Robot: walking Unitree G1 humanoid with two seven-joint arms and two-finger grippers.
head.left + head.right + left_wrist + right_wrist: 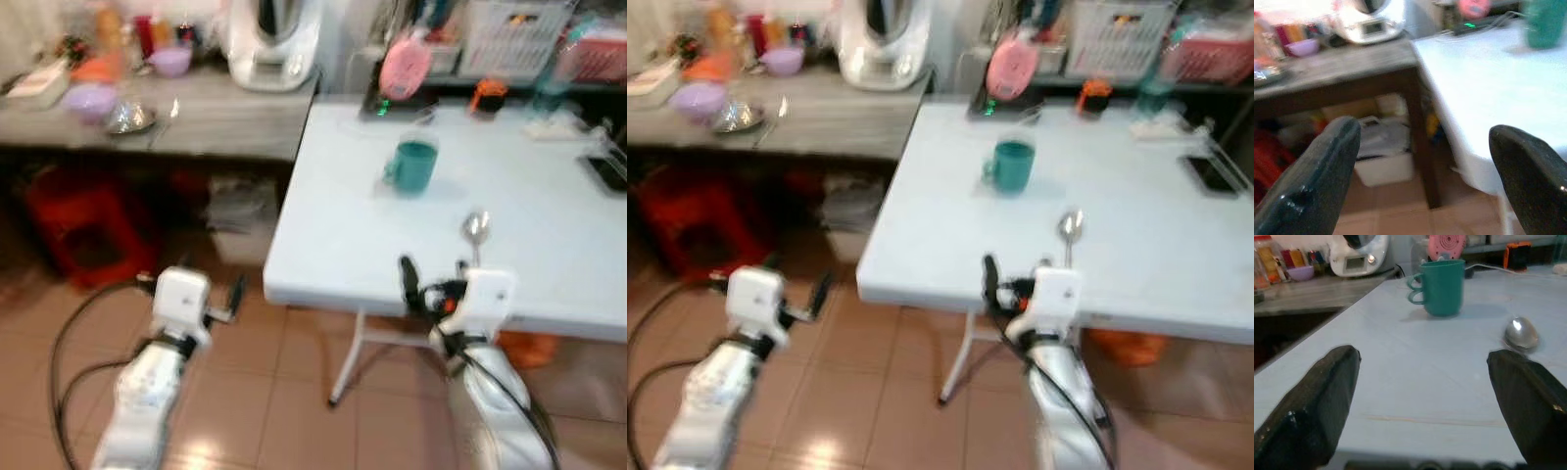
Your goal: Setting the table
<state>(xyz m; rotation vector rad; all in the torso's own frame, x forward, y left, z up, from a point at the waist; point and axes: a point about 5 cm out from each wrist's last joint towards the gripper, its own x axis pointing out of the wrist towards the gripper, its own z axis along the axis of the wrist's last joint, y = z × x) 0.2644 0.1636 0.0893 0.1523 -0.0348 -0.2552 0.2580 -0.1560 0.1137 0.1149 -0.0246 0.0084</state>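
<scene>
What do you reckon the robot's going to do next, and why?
Probably ease the right gripper forward and to its right toward the spoon: its fingers are open at the white table's near edge, and the spoon lies just beyond them, near the green mug.

A green mug (1010, 165) and a spoon (1070, 229) lie apart on the white table (1176, 255).

A teal mug (413, 165) stands upright on the white table (549, 245), its looped handle turned toward the table's left edge. A metal spoon (475, 233) lies flat on the same table, nearer the front edge than the mug and a little to its right, bowl end pointing toward the mug's side.
</scene>
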